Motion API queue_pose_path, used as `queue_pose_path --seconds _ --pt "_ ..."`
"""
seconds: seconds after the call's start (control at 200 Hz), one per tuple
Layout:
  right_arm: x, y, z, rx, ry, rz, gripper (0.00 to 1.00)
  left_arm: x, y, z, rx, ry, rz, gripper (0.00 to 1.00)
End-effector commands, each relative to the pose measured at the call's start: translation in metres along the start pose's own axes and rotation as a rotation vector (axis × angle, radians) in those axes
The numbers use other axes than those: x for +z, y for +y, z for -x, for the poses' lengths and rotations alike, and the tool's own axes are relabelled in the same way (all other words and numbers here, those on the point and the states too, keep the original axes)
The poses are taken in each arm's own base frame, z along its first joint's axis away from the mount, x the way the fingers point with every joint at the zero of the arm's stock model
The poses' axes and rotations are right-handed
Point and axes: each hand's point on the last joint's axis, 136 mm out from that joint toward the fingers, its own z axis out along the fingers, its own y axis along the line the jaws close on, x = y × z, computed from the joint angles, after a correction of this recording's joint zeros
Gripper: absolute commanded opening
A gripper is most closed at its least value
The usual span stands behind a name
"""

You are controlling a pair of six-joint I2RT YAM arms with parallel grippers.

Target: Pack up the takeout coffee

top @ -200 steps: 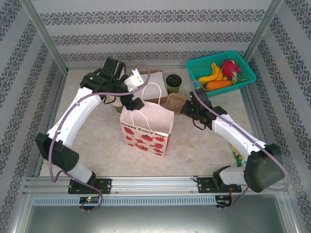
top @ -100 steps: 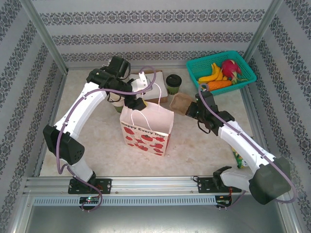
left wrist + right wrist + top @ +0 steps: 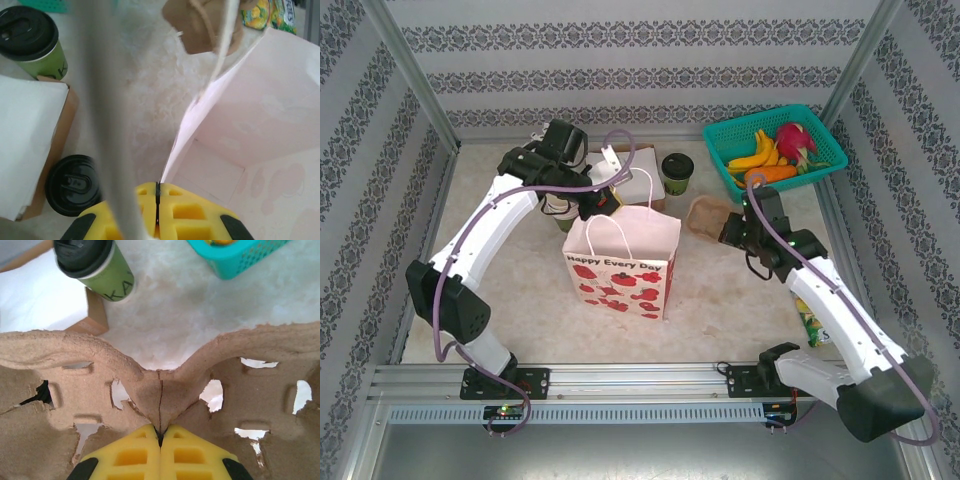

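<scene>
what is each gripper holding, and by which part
The left gripper pinches the bag by its top rim; the right gripper pinches the carrier by its middle ridge.

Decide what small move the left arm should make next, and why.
Probably tug the rim of the paper bag outward slightly to widen its mouth. The left fingers are shut on that rim, the right fingers are shut on the cardboard carrier, and the coffee cup stands unpacked on the table.

Likely a lab test cell — aluminium frame, patterned panels enclosing it.
</scene>
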Motion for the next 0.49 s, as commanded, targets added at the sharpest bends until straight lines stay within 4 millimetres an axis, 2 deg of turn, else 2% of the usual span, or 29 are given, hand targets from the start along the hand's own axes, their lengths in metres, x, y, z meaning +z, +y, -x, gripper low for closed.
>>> queue_pose_path --seconds 0.0,0.13,0.325,0.49 --pt "-0.034 0.011 0.008 -0.099 0.013 0.054 0.0 -0.015 0.001 0.008 -0.137 -0.053 0.069 0.0" --pt "-0.055 0.038 0.021 -0.141 0.025 0.158 0.0 -0.02 -0.002 0.01 -0.23 -0.088 0.08 0.0" --pt "-0.081 0.097 0.037 -0.155 0.063 0.403 0.0 -0.019 -0.008 0.014 -0.4 -0.118 0.063 0.0" --pt "-0.106 0.138 0.059 -0.158 0.041 0.574 0.0 -0.017 -0.023 0.014 -0.357 -0.128 0.024 0.0"
